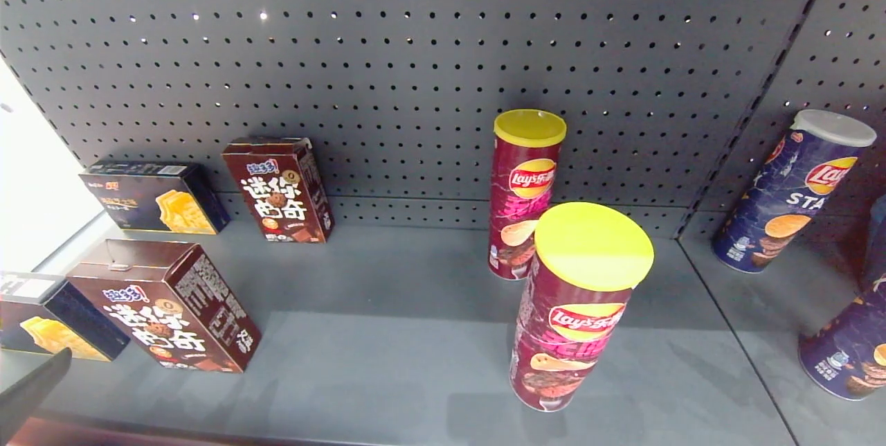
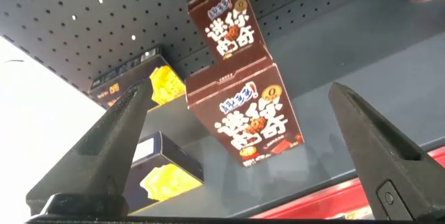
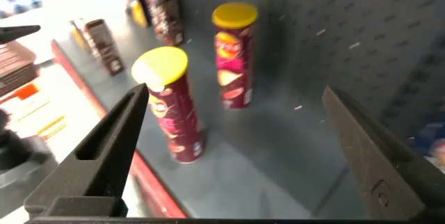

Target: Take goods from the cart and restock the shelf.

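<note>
Grey shelf [image 1: 387, 363] under dark pegboard [image 1: 387, 51], partly stocked. Left gripper [image 2: 238, 92] spread wide and empty, facing brown boxes [image 2: 247, 116] at the shelf's left end. Right gripper [image 3: 235, 90] likewise spread and empty, facing front can [image 1: 574, 314]. Probably time to fetch more from the cart: draw the right arm straight back, well clear of that yellow lid, tall and easily tipped. Two maroon cans, upright, one behind the other near mid-shelf, rear can [image 1: 522, 190] close to the back panel. Blue cans [image 1: 789, 190] in the next bay.
</note>
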